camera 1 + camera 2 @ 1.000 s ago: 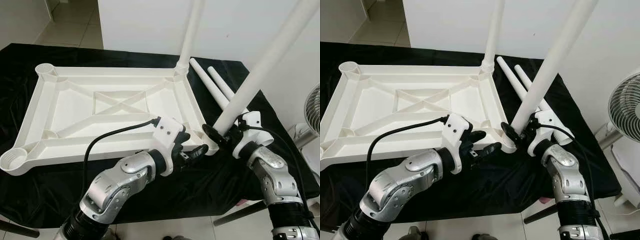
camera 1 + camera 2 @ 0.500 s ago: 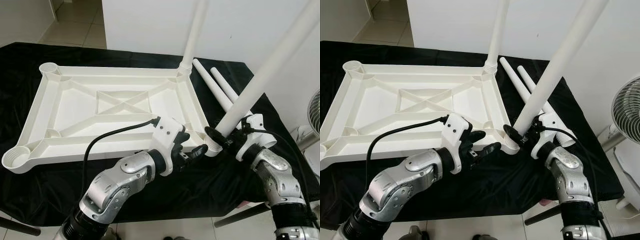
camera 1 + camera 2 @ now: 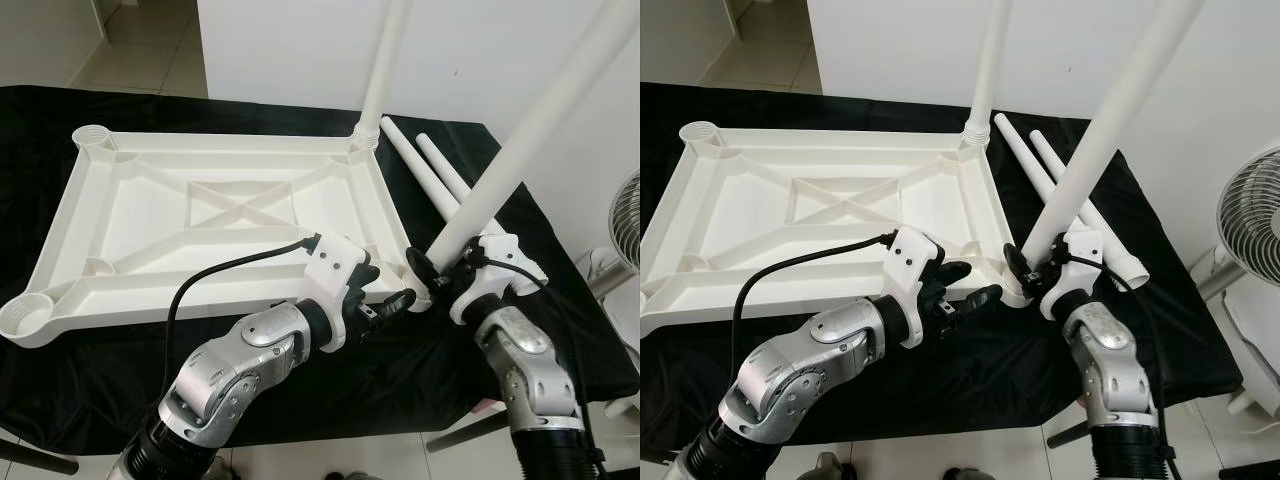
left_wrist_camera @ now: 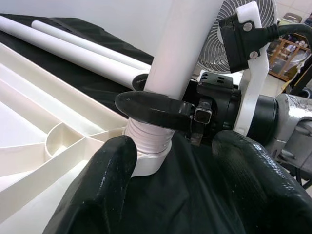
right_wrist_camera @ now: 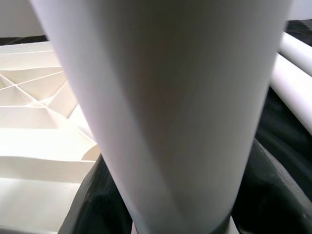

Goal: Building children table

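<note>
Surface: black cloth (image 3: pixel 90 380) covers the work table; white wall and pale floor tiles lie behind it.
Tabletop: white plastic tabletop (image 3: pixel 215 225) lies upside down on the cloth, ribbed underside up, with a round socket at each corner.
Near-left socket: empty socket (image 3: pixel 25 318) sits at the near-left corner; the far-left socket is empty too.
Left gripper: left gripper (image 3: pixel 385 292) hovers at the tabletop's near edge, just beside the near-right corner. Its fingers (image 4: pixel 109 170) are spread apart and grip nothing.
Fitted leg: upright leg (image 3: pixel 385 60) stands in the far-right socket; its top is cut off by the frame edge.
Held leg: tilted leg (image 3: pixel 520 140) leans away to the right, its ribbed lower end (image 4: pixel 148 139) sitting in the near-right socket. Part of the ribbed end still shows above the socket rim. Its upper end is cut off.
Right gripper: right gripper (image 3: pixel 435 272) is closed around the tilted leg just above the socket; one black finger (image 4: pixel 151 108) wraps across the front of the tube, the other is hidden behind it.
Spare legs: two loose legs (image 3: pixel 435 180) lie side by side on the cloth, right of the tabletop, partly hidden behind the tilted leg.
Fan: floor fan (image 3: pixel 1250 215) stands at the right, cut off by the frame.
</note>
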`<state>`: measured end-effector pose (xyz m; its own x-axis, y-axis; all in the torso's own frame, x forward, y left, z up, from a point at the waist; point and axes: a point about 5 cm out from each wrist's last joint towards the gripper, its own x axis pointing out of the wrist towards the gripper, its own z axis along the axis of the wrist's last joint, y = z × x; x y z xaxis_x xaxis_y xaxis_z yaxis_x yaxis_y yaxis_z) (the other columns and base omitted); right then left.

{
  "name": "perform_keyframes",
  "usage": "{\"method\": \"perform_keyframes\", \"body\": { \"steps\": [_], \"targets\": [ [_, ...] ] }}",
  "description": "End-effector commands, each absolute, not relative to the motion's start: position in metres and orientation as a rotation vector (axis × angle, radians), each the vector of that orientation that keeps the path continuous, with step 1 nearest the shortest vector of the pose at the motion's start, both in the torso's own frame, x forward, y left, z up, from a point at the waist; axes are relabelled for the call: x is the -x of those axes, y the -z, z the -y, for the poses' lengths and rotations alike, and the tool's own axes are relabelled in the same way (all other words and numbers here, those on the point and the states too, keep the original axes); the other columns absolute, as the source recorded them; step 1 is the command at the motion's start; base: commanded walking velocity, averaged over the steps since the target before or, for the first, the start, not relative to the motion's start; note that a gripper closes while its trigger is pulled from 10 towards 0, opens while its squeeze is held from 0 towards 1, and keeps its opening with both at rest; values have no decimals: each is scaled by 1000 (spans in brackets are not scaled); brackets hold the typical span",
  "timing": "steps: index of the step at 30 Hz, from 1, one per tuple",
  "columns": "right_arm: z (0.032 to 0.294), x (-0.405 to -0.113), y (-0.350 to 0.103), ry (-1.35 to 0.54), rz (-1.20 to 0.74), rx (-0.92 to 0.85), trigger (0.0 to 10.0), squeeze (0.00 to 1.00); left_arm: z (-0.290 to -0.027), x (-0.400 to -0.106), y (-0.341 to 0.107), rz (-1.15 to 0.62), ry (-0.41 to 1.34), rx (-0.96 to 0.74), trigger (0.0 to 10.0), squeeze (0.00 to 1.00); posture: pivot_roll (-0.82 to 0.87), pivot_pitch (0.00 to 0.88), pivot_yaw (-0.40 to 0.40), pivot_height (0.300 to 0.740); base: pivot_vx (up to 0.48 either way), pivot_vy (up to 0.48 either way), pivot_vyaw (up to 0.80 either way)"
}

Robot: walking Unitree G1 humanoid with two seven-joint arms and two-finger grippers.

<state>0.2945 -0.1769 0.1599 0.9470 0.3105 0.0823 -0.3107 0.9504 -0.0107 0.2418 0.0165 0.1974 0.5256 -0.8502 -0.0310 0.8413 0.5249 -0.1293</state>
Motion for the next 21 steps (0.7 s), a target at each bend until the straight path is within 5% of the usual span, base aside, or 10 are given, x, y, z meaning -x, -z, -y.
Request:
{"method": "perform_keyframes", "body": {
  "steps": [1,5,13,14,15,16,21],
  "targets": [
    [172,-292,-155,-264,61,-28,10000,0,-13,-237,-195,-105,1079,99,10000,0,10,110,-89,740,0,0,0],
    [166,-290,-156,-44,74,-71,10000,0,-13,-238,-195,-102,1076,96,10000,0,10,102,-95,740,0,0,0],
    [154,-285,-155,104,79,-81,10000,0,-13,-240,-194,-96,1061,93,10000,0,14,97,-100,740,0,0,0],
    [152,-284,-156,117,79,-96,10000,314,-14,-241,-194,-95,1056,93,10000,0,14,94,-99,740,0,0,0],
    [152,-284,-156,117,79,-96,10000,314,-14,-241,-194,-95,1056,93,10000,0,14,94,-99,740,0,0,0],
    [151,-284,-156,114,83,-115,10000,1000,-14,-242,-194,-95,1049,92,10000,0,14,94,-99,740,0,0,0],
    [151,-282,-158,113,94,-120,10000,1000,-16,-245,-195,-85,1030,81,10000,0,11,88,-93,740,0,0,0]
  ]
}}
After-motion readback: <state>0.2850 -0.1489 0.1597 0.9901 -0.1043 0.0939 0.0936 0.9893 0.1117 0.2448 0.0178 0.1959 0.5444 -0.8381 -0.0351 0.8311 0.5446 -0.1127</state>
